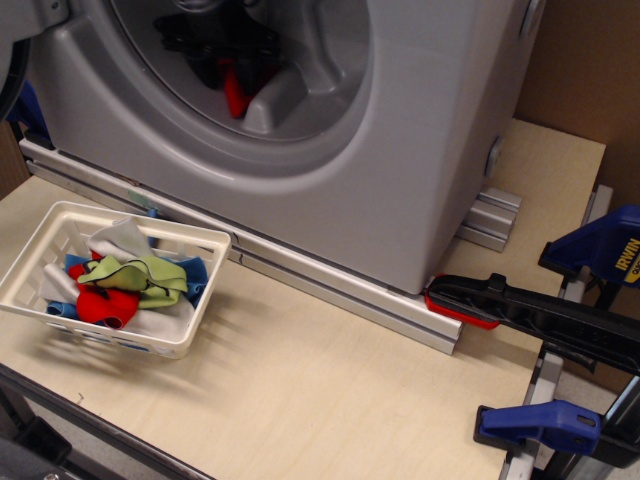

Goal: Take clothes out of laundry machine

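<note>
The silver-grey laundry machine [400, 150] fills the back of the view, its round porthole open. My black gripper [228, 62] is deep inside the drum and pressed down over a piece of red clothes [236, 97]. Only a small strip of the red fabric shows below the fingers, beside a raised grey rib [275, 100]. The dark fingers blend into shadow, so I cannot tell whether they are open or shut on the fabric.
A white lattice basket [150, 232] with red, green, blue and white cloths stands on the wooden table at front left. Blue and black clamps [540, 315] lie along the right edge. An aluminium rail [330, 290] runs under the machine.
</note>
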